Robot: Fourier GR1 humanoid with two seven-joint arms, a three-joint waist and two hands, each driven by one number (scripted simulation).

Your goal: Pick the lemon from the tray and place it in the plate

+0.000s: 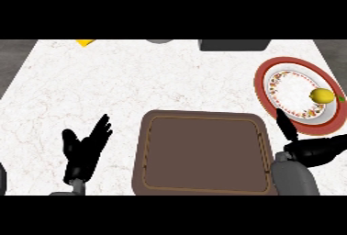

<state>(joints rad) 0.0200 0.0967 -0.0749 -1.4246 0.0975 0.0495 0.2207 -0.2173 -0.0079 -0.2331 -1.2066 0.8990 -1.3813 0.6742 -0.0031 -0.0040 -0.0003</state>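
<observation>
A yellow lemon lies on the right part of the red-rimmed patterned plate at the counter's right side. The brown tray sits in the lower middle with nothing in it. My right hand is just below the plate, beside the tray's right edge, apart from the lemon, with one finger pointing up toward the plate's rim and the others stretched out to the right. My left hand rests open at the lower left, fingers up, well clear of the tray.
A dark grey block stands at the counter's far edge, right of centre. A grey round object and a yellow piece show at the far edge to the left.
</observation>
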